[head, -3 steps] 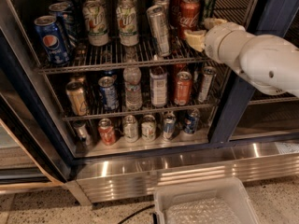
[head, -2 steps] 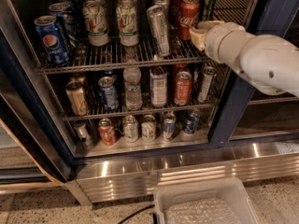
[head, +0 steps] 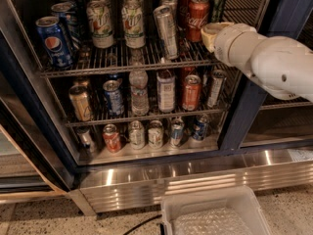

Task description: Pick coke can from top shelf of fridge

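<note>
Red coke can [head: 198,12] upright on top shelf [head: 122,61], hand [head: 209,33] just beside

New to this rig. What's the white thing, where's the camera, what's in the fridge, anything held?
The white thing is a robot's single arm. Its gripper, the cream tip, is right beside the red coke can on the top shelf of the fridge; it does not grip the can. One camera looks slightly down at the open fridge from in front. That shelf also holds a Pepsi can, green-and-white cans and a tilted slim silver can; more cans and bottles fill the racks below. A plastic bin sits on the floor.
</note>
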`<state>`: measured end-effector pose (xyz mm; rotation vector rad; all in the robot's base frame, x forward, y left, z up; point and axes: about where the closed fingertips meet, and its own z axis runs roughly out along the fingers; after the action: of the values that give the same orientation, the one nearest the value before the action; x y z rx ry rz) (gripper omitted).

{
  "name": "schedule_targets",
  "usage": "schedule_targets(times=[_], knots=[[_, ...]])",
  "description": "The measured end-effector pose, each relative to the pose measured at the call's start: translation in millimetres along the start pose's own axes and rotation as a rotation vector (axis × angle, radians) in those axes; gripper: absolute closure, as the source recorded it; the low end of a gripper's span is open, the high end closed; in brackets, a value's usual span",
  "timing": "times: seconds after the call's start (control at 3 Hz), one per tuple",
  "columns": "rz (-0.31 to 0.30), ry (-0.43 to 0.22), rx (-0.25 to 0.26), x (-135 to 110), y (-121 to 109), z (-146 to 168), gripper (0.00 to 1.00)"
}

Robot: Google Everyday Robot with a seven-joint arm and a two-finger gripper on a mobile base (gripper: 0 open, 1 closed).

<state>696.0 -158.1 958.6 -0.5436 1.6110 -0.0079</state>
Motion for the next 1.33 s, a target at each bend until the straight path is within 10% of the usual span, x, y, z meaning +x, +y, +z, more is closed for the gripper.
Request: schedule_targets(times=[0.33,0.67,1.33], knots=[[0.0,0.0,0.0,0.0,0.0,0.0,0.55],[0.0,0.0,0.0,-0.1,0.0,0.0,0.59],[0.0,0.0,0.0,-0.1,0.1,0.0,1.0]])
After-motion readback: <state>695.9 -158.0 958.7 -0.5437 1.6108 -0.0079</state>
